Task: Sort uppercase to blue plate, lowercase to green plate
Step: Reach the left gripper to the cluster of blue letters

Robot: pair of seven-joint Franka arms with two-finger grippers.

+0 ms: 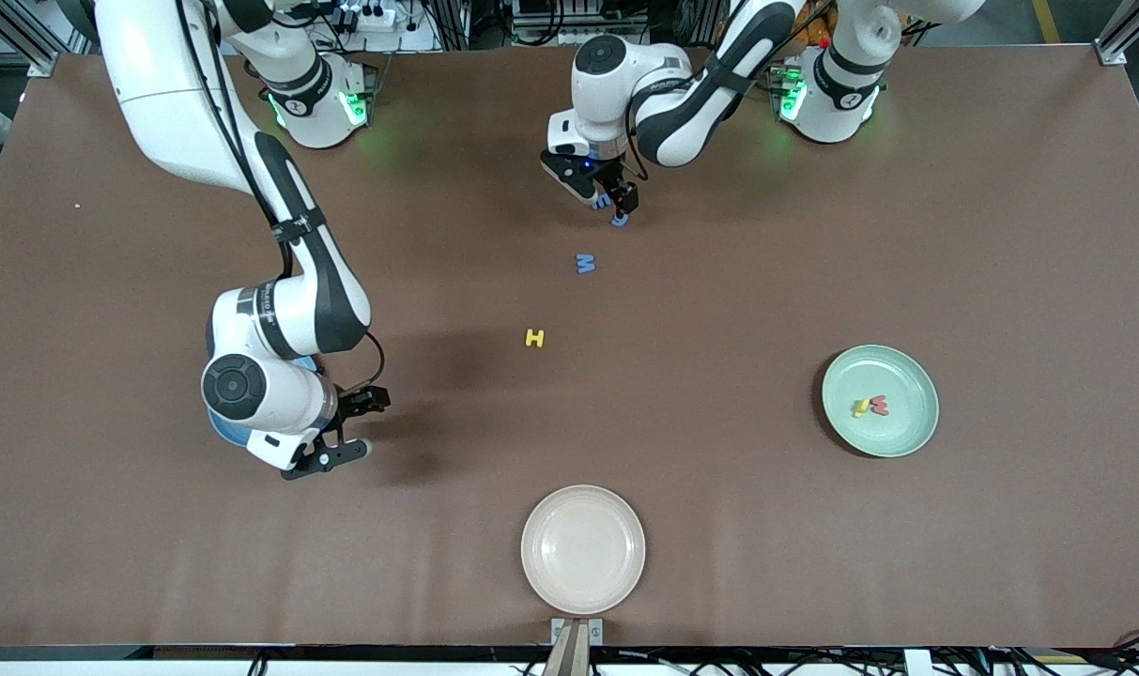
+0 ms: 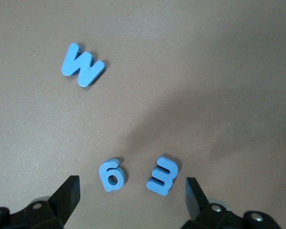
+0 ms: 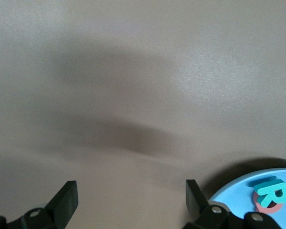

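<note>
My left gripper (image 1: pixel 611 202) is open low over the table, between the arm bases. The blue E-like letter (image 1: pixel 604 200) and the blue g (image 1: pixel 619 222) lie between its fingers, untouched; the left wrist view shows the g (image 2: pixel 112 175), the E-like letter (image 2: pixel 162 175) and the gripper (image 2: pixel 132 191). The blue M (image 1: pixel 584 264) (image 2: pixel 82 66) and yellow H (image 1: pixel 534 338) lie nearer the front camera. The green plate (image 1: pixel 912 432) holds the thin yellow letter (image 1: pixel 860 407) and red w (image 1: pixel 877 405). My right gripper (image 1: pixel 358 425) (image 3: pixel 129 191) is open and empty beside the blue plate (image 3: pixel 238 200), which holds the teal R (image 3: pixel 272 191) on the red Q (image 3: pixel 267 206).
A cream plate (image 1: pixel 583 549) sits at the table's front edge, in the middle. In the front view the right arm's wrist covers most of the blue plate (image 1: pixel 218 431).
</note>
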